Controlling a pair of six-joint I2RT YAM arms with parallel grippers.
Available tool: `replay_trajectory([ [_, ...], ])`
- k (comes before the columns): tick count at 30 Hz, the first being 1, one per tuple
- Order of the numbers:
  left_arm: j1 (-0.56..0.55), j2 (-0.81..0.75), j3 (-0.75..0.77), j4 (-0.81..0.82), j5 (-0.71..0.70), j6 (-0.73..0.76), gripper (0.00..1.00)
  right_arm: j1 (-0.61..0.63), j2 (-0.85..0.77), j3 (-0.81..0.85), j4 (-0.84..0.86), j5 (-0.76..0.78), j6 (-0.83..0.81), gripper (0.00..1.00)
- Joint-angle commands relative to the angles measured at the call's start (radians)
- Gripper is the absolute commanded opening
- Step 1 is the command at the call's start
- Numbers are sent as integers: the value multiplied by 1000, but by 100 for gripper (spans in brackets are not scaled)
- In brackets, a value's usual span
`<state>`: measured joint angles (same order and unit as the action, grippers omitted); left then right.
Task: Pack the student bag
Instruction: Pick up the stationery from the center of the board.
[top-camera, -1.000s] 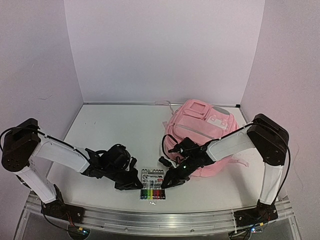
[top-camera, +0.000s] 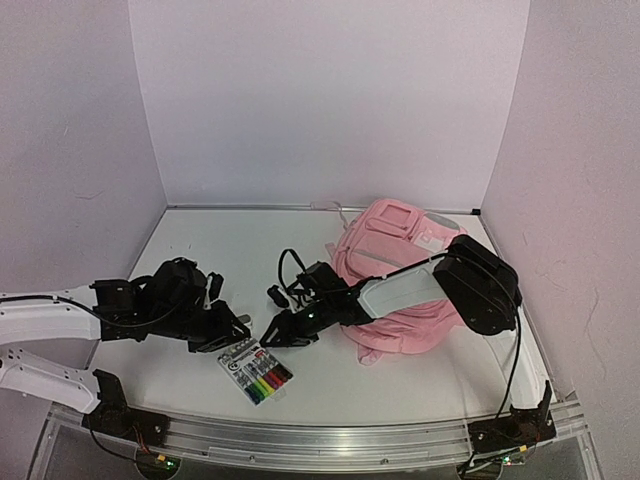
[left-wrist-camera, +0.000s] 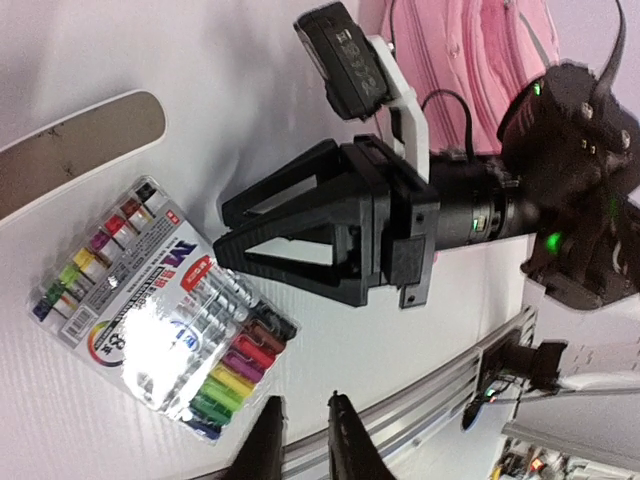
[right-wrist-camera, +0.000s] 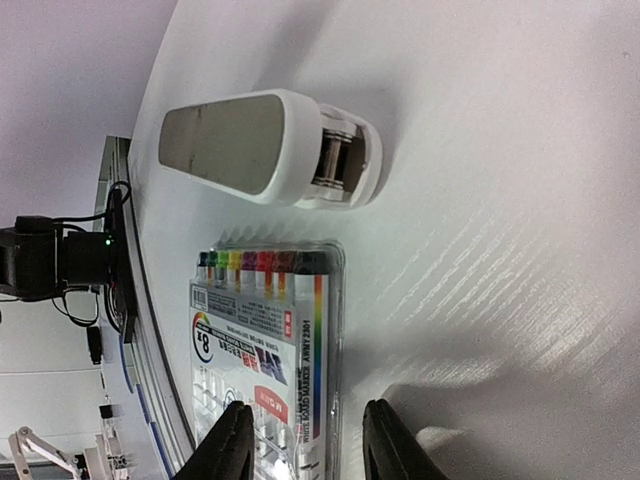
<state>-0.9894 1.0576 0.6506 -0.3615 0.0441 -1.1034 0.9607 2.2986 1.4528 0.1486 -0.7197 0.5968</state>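
The marker pack (top-camera: 256, 371) has been pushed left and skewed, well apart from the pink student bag (top-camera: 400, 262) lying at the far right; the right gripper (left-wrist-camera: 224, 234) is held open beside it, the left gripper (left-wrist-camera: 303, 440) barely parted, both empty, so nothing seems packed yet.
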Motion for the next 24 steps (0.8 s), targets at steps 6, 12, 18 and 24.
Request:
replay_trajectory([
  [6,-83,-215,-121,-161,-83,-284,73,1,-113,-152,-69,58,-32,65],
  [12,-104,-55,-111,-190,-82,-362,76,20,-110,-168,-83,18,-48,67],
  [18,-109,32,-172,-89,-107,-475,73,32,-52,-117,-119,-9,-70,72],
  [24,-109,39,-325,243,-128,-484,65,36,25,-90,-144,-81,-73,72],
])
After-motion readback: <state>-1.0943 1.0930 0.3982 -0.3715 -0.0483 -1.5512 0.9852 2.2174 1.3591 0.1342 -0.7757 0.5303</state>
